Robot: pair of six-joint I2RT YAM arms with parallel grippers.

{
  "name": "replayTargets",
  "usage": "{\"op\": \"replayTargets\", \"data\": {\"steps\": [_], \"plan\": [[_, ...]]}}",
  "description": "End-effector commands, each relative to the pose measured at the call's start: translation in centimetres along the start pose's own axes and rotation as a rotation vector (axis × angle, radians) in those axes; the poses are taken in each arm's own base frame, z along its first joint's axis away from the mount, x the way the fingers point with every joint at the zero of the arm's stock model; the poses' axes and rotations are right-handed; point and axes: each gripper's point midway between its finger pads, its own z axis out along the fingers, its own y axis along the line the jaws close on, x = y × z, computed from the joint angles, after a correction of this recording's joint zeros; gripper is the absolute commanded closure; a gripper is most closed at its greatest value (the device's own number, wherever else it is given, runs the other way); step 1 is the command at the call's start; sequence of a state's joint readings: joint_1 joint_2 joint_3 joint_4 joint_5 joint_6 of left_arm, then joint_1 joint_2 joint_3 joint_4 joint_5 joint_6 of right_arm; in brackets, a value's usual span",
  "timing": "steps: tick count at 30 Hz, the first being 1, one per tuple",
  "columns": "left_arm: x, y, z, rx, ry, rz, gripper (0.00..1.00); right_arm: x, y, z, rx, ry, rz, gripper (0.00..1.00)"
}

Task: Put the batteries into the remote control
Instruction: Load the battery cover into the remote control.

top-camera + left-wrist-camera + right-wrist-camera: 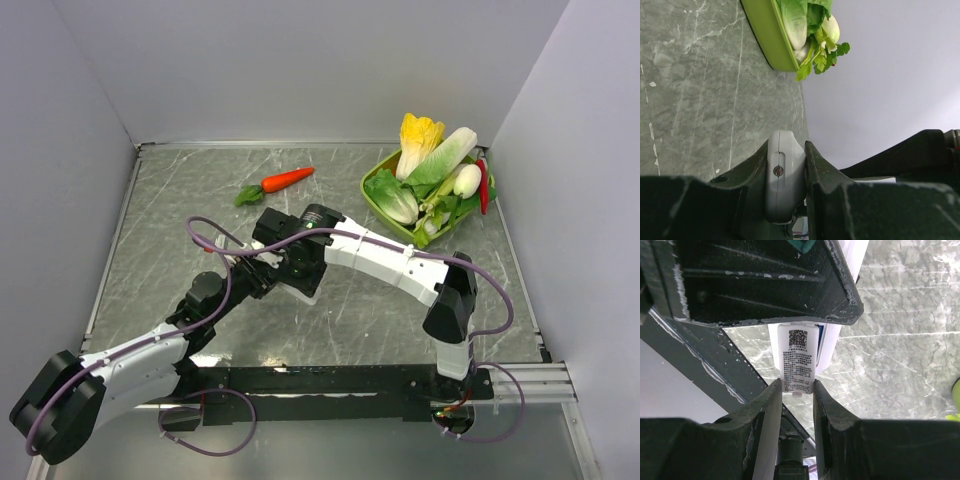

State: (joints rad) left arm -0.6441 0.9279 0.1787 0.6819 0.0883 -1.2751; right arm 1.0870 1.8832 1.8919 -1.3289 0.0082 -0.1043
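The remote control point(785, 180) is a white-grey bar held edge-on, a small screw showing in its side. My left gripper point(786, 147) is shut on it, above the middle of the table point(268, 268). In the right wrist view its white body point(831, 349) hangs under the left finger point(765, 285). A narrower white cover point(797, 360) with a printed label lies against that body. My right gripper point(796, 385) is shut on the cover's near end, pointing down at about a right angle to the level left gripper. A thin blue sliver point(822, 337) shows beside the cover; the batteries are otherwise hidden.
An orange carrot point(285, 181) lies at the back of the grey marble table. A green tray point(375, 195) of leafy vegetables stands back right, also in the left wrist view point(767, 40). Grey walls close three sides. A black rail point(330, 380) runs along the near edge.
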Motion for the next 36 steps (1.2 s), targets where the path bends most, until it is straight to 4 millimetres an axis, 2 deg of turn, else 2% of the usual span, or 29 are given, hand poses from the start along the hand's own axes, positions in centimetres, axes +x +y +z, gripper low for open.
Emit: {"op": "replayTargets", "data": {"steps": [1, 18, 31, 36], "plan": [[-1.0, -3.2, 0.2, 0.092, -0.033, 0.019, 0.99, 3.3, -0.4, -0.9, 0.013, 0.12, 0.009, 0.94], [-0.9, -3.6, 0.1, 0.113, -0.028, 0.026, 0.99, 3.4, -0.9, -0.5, 0.024, 0.13, 0.031, 0.94], [-0.3, -3.8, 0.4, 0.116, -0.001, 0.043, 0.99, 2.0, -1.0, -1.2, 0.027, 0.069, 0.037, 0.96], [-0.2, -4.0, 0.5, 0.123, 0.001, 0.05, 0.99, 2.0, -0.8, -1.3, 0.016, 0.073, 0.033, 0.96]]}}
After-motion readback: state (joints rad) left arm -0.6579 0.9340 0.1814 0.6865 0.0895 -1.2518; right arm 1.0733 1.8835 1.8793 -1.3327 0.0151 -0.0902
